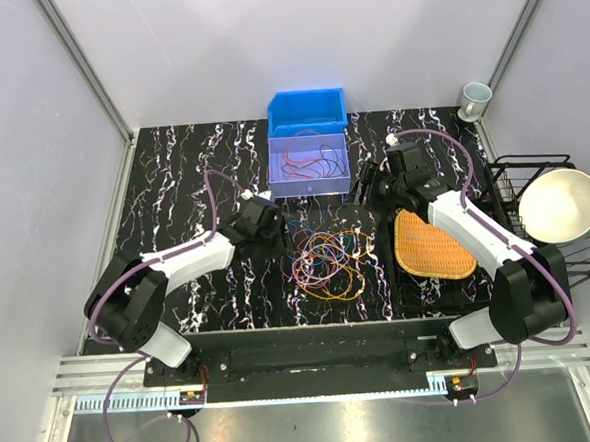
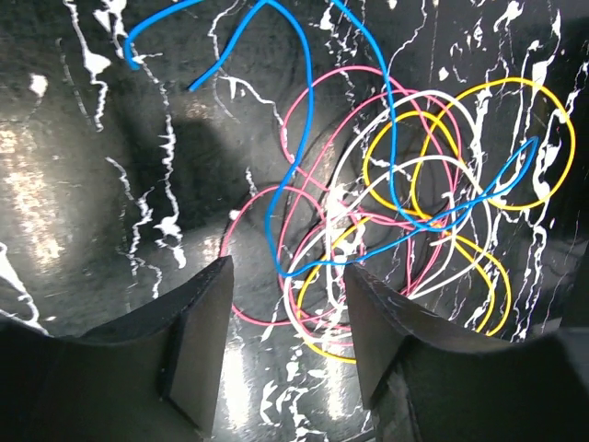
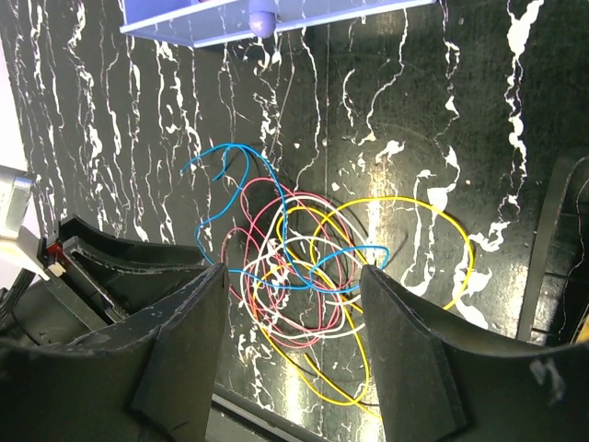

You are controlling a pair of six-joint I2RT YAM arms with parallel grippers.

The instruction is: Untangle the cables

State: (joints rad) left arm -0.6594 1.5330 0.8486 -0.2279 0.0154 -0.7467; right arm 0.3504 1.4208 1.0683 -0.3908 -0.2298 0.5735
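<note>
The black, white-veined surface (image 1: 172, 178) lay between pale walls, with a blue bin (image 1: 306, 108) and a pale tray (image 1: 311, 187) at its far side. The cables (image 1: 328, 261) sat in a loose tangle at the middle, in front of the tray and between my two arms. Blue, pink, white and yellow loops crossed one another. My left end effector (image 1: 278, 228) hung just left of the tangle, fingers apart and gripping nothing. My right end effector (image 1: 366, 193) hovered by the tangle's far right edge, fingers likewise spread and empty.
</note>
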